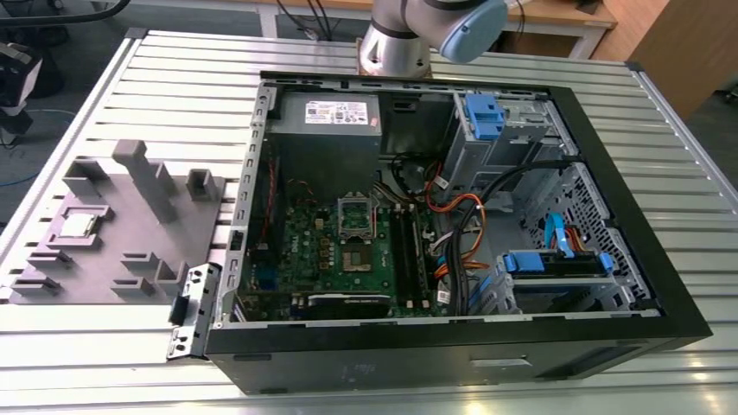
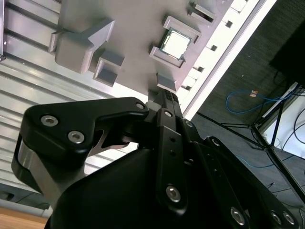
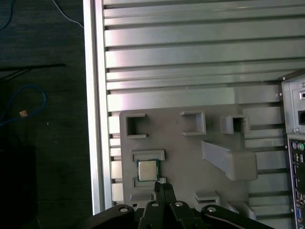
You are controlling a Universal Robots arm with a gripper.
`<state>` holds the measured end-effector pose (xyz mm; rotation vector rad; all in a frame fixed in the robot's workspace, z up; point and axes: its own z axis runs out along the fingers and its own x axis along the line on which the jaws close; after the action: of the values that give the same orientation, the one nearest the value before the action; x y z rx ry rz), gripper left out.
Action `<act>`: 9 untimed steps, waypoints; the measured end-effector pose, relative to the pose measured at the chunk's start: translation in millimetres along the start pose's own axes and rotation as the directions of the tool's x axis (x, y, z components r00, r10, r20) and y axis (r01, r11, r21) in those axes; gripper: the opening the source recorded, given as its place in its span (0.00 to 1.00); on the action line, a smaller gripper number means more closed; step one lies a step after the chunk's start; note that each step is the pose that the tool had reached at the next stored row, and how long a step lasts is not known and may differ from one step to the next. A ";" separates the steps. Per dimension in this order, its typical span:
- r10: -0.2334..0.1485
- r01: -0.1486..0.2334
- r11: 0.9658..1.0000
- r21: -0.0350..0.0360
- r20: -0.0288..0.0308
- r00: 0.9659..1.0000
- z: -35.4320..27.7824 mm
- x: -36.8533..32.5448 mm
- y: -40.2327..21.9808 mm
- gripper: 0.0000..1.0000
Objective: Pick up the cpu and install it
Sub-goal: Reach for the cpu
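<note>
**Exterior view.** The cpu (image 1: 76, 224), a small flat square chip with a silvery-grey metal top and a green rim, lies flat in a square pocket of the grey moulded plastic tray (image 1: 127, 251). It sits on the side of the tray farthest from the open black computer case (image 1: 461, 354), which stands just beside the tray. Inside the case is the green motherboard (image 1: 346, 251) with its dark square socket frame (image 1: 354, 212). I cannot make out whether that frame is latched or open.

**Second wrist view.** My gripper (image 2: 164, 93) hangs above the tray (image 2: 138, 43), near the cpu (image 2: 175, 43) but not touching it. My own black housing covers the tray edge nearest me.

**First wrist view.** My fingers are drawn together at the tips and hold nothing. The gripper (image 3: 161, 185) is just beside the cpu (image 3: 147, 170), over the tray (image 3: 190, 148). Raised lips border two opposite sides of the pocket, and the other two edges appear free.

**Handling, by judgement.** The chip should be light, thin and rigid, and its smooth top is likely slippery. The underside is hidden and presumably delicate. I would take hold across the two free edges at the green rim, with light pressure.
</note>
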<state>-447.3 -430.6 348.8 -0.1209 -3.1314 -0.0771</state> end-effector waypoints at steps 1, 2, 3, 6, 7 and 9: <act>0.000 0.000 1.000 0.000 0.000 1.000 0.4 0.0 0.0 0.11; 0.000 0.000 1.000 0.000 0.001 1.000 1.3 0.1 -0.1 0.11; 0.000 0.000 1.000 0.000 0.000 1.000 1.9 0.9 -0.2 0.11; 0.000 0.000 1.000 0.000 0.000 1.000 4.7 3.7 -0.6 0.11; 0.000 0.000 1.000 0.000 0.000 1.000 6.1 4.8 -0.8 0.11; 0.000 0.000 1.000 0.000 0.000 1.000 9.0 6.4 -1.7 0.11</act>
<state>-453.9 -431.4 339.8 -0.1208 -3.1317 -0.0770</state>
